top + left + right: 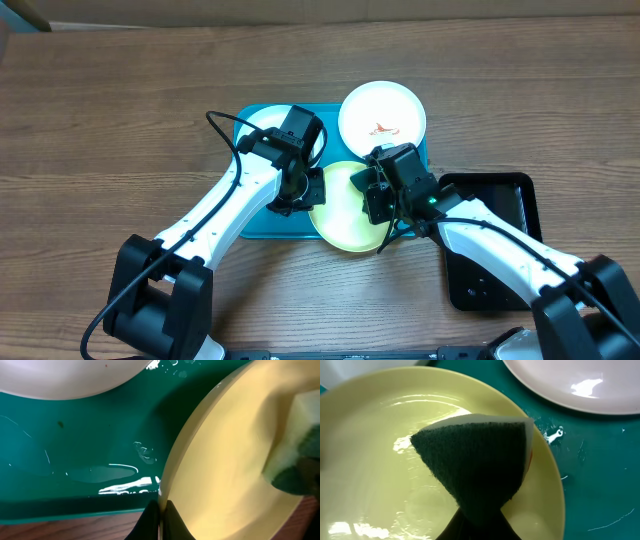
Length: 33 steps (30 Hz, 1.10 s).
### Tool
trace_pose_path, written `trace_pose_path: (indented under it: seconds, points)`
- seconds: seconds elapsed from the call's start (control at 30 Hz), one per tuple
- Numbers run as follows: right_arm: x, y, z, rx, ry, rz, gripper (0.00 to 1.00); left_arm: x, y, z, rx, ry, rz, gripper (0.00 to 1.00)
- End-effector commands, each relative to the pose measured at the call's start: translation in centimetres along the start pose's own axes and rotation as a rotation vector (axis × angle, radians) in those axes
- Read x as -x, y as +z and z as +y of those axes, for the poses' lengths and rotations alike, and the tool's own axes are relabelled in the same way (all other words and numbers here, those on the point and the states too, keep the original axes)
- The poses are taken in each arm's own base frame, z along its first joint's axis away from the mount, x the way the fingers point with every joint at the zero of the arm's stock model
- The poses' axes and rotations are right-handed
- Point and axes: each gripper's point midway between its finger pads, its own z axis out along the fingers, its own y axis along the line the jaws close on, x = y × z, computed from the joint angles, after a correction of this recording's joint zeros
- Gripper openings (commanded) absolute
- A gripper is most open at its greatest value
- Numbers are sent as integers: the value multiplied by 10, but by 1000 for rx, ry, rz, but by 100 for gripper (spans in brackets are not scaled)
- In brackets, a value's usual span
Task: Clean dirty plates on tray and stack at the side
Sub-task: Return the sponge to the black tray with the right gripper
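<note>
Pale yellow-green plate (340, 215) is the one I'm working on. It sits at the near edge of the turquoise tray (75, 435), its near side overhanging the tray's rim. My left gripper (161, 510) is closed on the plate's rim, fingers pinched tight on either side of it. I judge that grip is there to stop the plate from sliding or spinning under the scrubbing.

My right gripper (476, 522) is clamped on a sponge (480, 460), dark green scouring face towards the wrist camera and pale foam behind. The sponge is pressed down on the right part of the plate. The glaze looks wet and glossy, and I can't make out any sauce left on it, though the sponge hides a patch.

A white plate (382, 115) at the tray's far right corner carries an orange-red smear (384, 129), so that one is not yet wiped. A second white plate (262, 125) lies at the far left, mostly under my left arm. The black tray (495, 200) on the right holds no plates, so nothing is stacked yet.
</note>
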Motion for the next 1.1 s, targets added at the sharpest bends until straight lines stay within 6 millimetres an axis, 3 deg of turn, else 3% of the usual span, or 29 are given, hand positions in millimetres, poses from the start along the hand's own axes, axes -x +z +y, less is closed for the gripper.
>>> trace_pose_path:
  seconds: [0.0, 0.17, 0.33, 0.5, 0.63, 0.7, 0.87, 1.07]
  points:
    - [56, -45, 16, 54, 0, -182, 9, -2, -1, -6, -15, 3, 1, 4]
    - [84, -90, -14, -37, 100, -319, 9, -2, -1, -6, -14, 6, 0, 4]
    - [78, -112, -50, -102, 178, -318, 10, -1, -1, -5, -12, 6, -1, 4]
    - [38, -112, -91, -196, 284, -168, 10, -1, -1, -5, -12, 7, -1, 4]
    - [-1, -121, -133, -312, 530, -63, 9, -1, -1, -6, -12, 7, -1, 4]
    - [-17, -126, -145, -322, 636, -19, 9, -1, -1, -6, -12, 7, -2, 4]
    - [-45, -119, -149, -199, 763, 124, 9, -2, -1, -5, -11, 17, 1, 4]
    - [-72, -89, -144, -41, 837, 319, 9, -2, -1, -5, -11, 17, 1, 4]
